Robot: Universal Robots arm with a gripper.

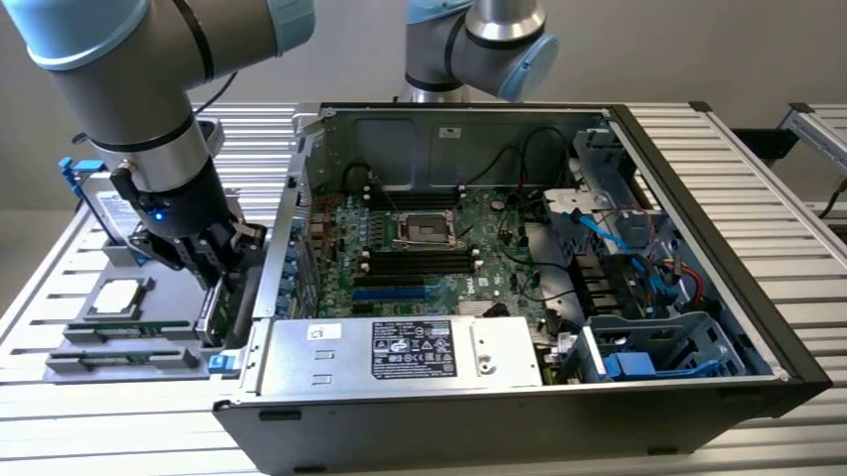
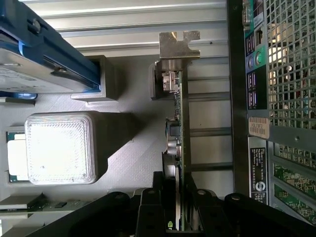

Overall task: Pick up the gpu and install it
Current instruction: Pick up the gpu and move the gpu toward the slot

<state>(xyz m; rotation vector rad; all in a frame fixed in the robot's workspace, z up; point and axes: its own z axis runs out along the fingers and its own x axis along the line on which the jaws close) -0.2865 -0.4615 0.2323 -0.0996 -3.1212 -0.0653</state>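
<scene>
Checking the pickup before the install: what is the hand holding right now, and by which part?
The hand grips the gpu by its top edge, toward the end away from the metal bracket.

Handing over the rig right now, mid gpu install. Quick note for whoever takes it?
Pincer: closed on the gpu, at the end away from its silvery bracket.
Gpu: stands on edge at the gray parts fixture, outside the computer case, on the exterior view's left of it.
Done: grasp made; cannot tell if it is lifted off the fixture.
Left: card is not in the case; the blue slots inside are bare.
</scene>
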